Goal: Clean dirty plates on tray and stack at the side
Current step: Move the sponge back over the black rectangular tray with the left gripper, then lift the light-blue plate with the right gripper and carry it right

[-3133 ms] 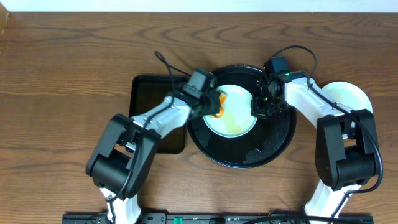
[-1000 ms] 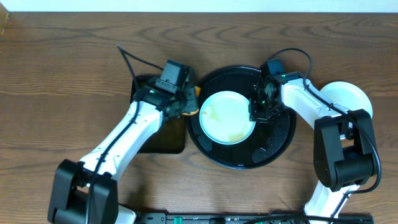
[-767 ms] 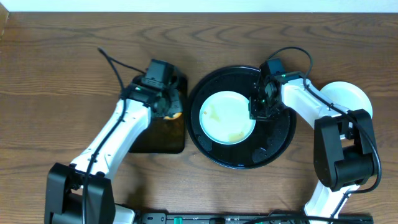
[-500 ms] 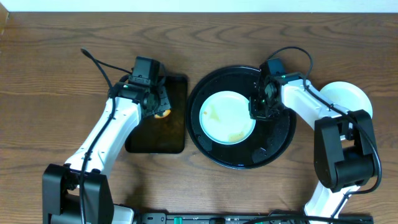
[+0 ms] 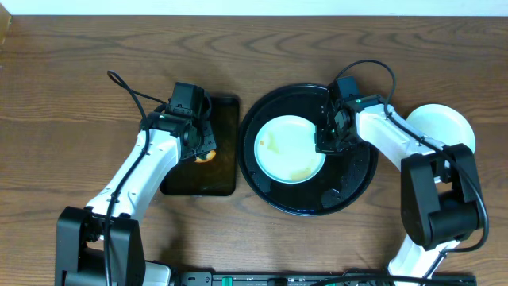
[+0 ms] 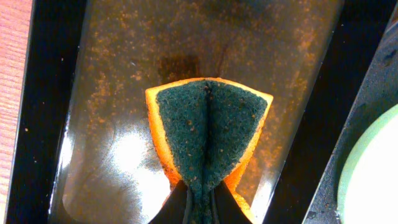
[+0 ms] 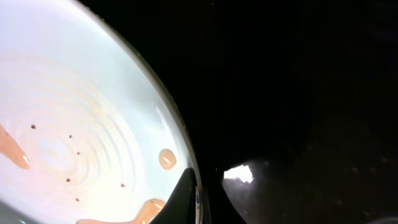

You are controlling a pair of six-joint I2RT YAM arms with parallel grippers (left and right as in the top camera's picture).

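Left tool point(image 5: 201, 148) with sponge point(image 6: 208, 130) now left of plate point(image 5: 290, 148)

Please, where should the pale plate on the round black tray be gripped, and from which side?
Grip the plate by its thin right rim, coming from the right. It lies flat in the tray, so only the raised edge offers a pinch. The right hand pinches it there, a finger on each side.

A plate point(image 5: 290, 148) lies in the tray point(image 5: 274, 195). Just left sits a rectangular tray point(image 5: 210, 179) with a sponge point(image 6: 208, 130) over it. Well right lies another plate point(image 5: 448, 127).
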